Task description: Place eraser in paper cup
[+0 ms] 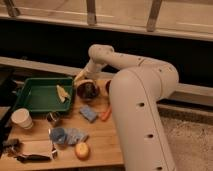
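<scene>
Reference: green tray at the counter's back left.

- Hand: at the tray's back-right corner, above a dark bowl that stands just right of the tray. It is wide open, and nothing is seen in it.
- Cup: upright, just in front of the tray's front-left corner.
- Eraser: on the counter, further forward of the tray than the cup, at the left edge – apart from the cup and well apart from the hand.
- Metal cup: in front of the tray, right of the cup.
- Sponge: off the tray's front-right corner.
</scene>
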Motion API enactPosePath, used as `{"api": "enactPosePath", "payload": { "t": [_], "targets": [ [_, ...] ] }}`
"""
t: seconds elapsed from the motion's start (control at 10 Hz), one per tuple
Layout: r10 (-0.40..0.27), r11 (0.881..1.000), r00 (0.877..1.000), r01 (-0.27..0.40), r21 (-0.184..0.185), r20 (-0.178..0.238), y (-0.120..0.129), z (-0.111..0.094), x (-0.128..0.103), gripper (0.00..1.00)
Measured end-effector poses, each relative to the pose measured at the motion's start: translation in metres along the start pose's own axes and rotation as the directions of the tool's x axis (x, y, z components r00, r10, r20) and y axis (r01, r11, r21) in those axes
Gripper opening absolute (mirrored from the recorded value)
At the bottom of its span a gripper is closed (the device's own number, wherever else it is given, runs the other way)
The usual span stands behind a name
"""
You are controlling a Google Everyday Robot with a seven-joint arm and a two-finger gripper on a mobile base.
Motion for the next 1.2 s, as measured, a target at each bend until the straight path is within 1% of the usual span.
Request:
{"api": "enactPosePath", "payload": {
  "t": [0.3,0.4,0.5,0.6,0.8,1.0,1.2],
  "targets": [
    [0.003,1.0,1.0,-0.003,0.003,0.001,-0.003,-0.001,0.0,0.8],
    [0.011,1.0,1.0,-0.012,0.014,0.006,-0.005,0.001,0.002,0.8],
    [0.017,1.0,1.0,-0.018,0.024,0.009,-0.009,0.007,0.005,0.8],
    [0.021,0.999,1.0,-0.021,0.026,0.016,-0.01,0.009,0.004,0.8],
    [0.027,0.999,0.999,-0.028,0.022,0.027,-0.012,0.016,0.002,0.8],
    [0.019,1.0,0.999,-0.019,0.014,0.034,-0.007,0.022,0.0,0.8],
    [0.005,1.0,0.999,-0.006,0.02,0.053,-0.004,0.025,-0.004,0.8]
  ]
}}
